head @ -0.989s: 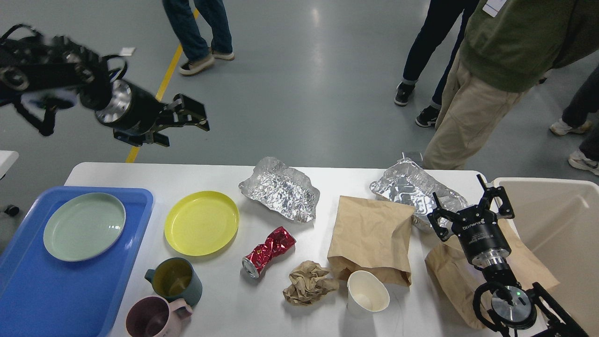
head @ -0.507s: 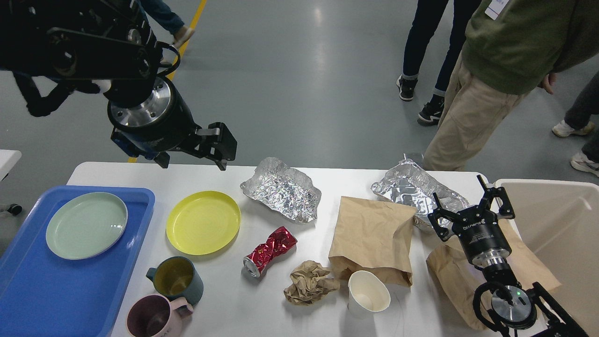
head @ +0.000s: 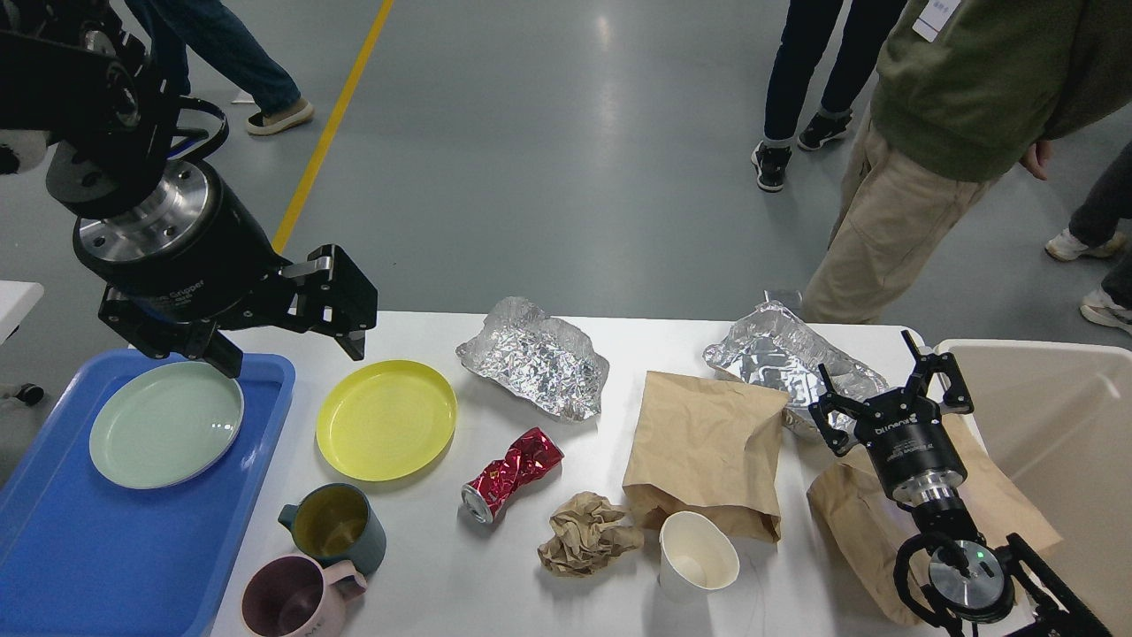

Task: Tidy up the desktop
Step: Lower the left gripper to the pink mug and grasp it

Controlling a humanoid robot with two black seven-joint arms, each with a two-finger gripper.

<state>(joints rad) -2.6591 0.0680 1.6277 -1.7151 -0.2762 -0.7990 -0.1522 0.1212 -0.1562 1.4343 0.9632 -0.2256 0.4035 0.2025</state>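
Hovering above the desktop (head: pixel 495 566), which fills the lower view, the left gripper (head: pixel 287 341) is spread wide near the yellow plate (head: pixel 386 420); the right gripper (head: pixel 889 389) is also released, over a paper bag (head: pixel 849 522).

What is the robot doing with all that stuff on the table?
It is tidying a large white tabletop. Its left gripper hangs open and empty above the blue plastic tray's far corner, beside the round yellow plastic plate. Its right gripper is open over crumpled brown paper bags. A pale green plate lies in the tray. Mugs, foil, a crushed red can and a white paper cup lie on the table.
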